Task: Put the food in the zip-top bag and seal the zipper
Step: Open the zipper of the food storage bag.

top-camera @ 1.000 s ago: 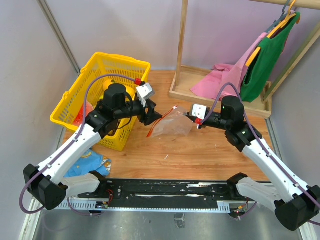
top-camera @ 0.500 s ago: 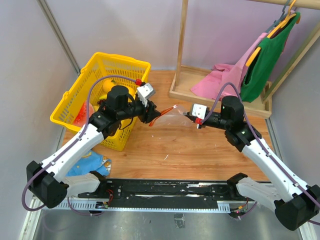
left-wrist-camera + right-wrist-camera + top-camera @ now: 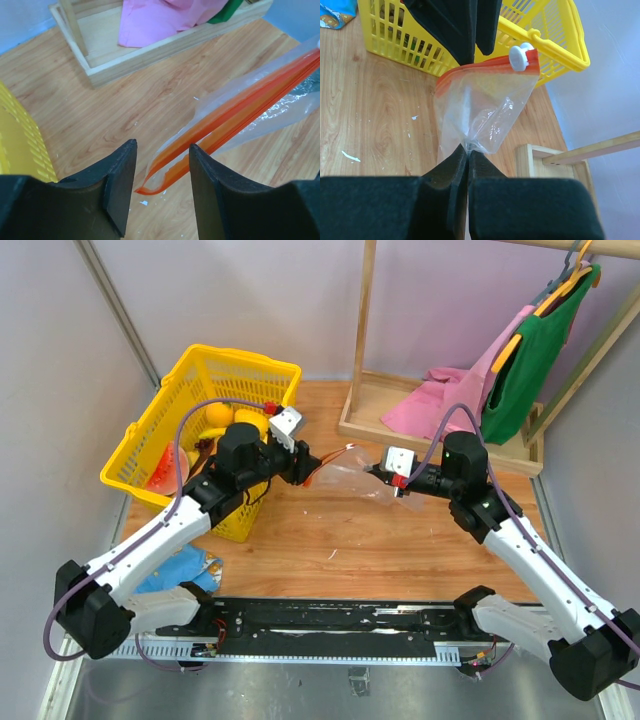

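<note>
Zip-top bag (image 3: 485,110) pinched by R pincer (image 3: 466,150); L pincer (image 3: 162,150) spread, straddling zipper (image 3: 240,112)

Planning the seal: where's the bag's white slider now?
Right wrist view: the white slider sits at the right end of the red zipper, just right of the left gripper, before the yellow basket.

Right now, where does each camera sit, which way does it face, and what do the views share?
Top: above and behind the bases, looking down at the table; both arms show, bag between them.
Left wrist: on the left arm, looking past its open jaws, astride the zipper, to the rack base.
Right wrist: on the right arm, facing the basket; its jaws shut on the bag's bottom.
Shared: all three show the bag.
</note>
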You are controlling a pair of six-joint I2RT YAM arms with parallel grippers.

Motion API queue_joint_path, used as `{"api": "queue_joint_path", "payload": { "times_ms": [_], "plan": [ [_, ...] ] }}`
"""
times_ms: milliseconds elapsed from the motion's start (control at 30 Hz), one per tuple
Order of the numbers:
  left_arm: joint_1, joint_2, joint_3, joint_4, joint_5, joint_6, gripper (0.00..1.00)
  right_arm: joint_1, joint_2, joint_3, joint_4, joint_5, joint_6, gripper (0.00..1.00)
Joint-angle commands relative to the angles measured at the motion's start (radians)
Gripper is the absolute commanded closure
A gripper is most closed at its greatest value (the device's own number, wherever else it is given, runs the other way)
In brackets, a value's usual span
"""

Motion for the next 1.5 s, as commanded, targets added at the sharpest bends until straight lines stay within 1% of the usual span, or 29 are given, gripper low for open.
{"api": "queue_joint_path", "payload": {
  "times_ms": [0,100,233,367,533,633,767,900,967,1100,1167,1400,1467],
  "plan": [
    [-0.015,-0.059,-0.050,0.156,-0.100,-0.066,0.49,0.018,0.002,-0.012,0.043,-0.046,0.029,0.99],
    [-0.020,-0.070,-0.073,0.200,-0.097,-0.085,0.48,0.018,0.002,-0.009,0.051,-0.054,0.039,0.99],
    [-0.032,-0.067,-0.089,0.223,-0.037,-0.071,0.45,0.018,0.004,-0.008,0.058,-0.059,0.049,0.99],
    [-0.040,-0.062,-0.099,0.223,-0.003,-0.045,0.42,0.018,0.002,-0.005,0.060,-0.064,0.054,0.99],
    [-0.050,-0.039,-0.100,0.208,0.028,-0.018,0.41,0.018,-0.002,-0.003,0.062,-0.077,0.063,0.99],
    [-0.068,-0.032,-0.105,0.206,0.033,-0.005,0.39,0.018,-0.005,-0.006,0.067,-0.081,0.071,0.99],
    [-0.102,-0.037,-0.114,0.210,0.035,0.022,0.34,0.017,-0.007,-0.009,0.071,-0.079,0.077,0.99],
    [-0.116,-0.050,-0.130,0.227,-0.016,0.024,0.33,0.017,-0.006,-0.012,0.075,-0.080,0.080,0.99],
    [-0.116,-0.056,-0.131,0.226,-0.054,0.016,0.36,0.018,-0.006,-0.014,0.075,-0.077,0.081,0.99],
    [-0.116,-0.075,-0.138,0.215,-0.074,0.022,0.44,0.016,-0.012,-0.018,0.050,-0.048,0.058,0.99],
    [-0.116,-0.085,-0.148,0.210,-0.081,0.028,0.50,0.014,-0.017,-0.021,0.042,-0.040,0.053,0.99],
    [-0.115,-0.106,-0.155,0.172,-0.052,0.038,0.85,0.012,-0.016,-0.021,0.041,-0.022,0.056,0.99],
    [-0.116,-0.111,-0.143,0.147,-0.043,0.038,0.98,0.009,-0.012,-0.020,0.041,-0.003,0.059,0.99]
  ]
}}
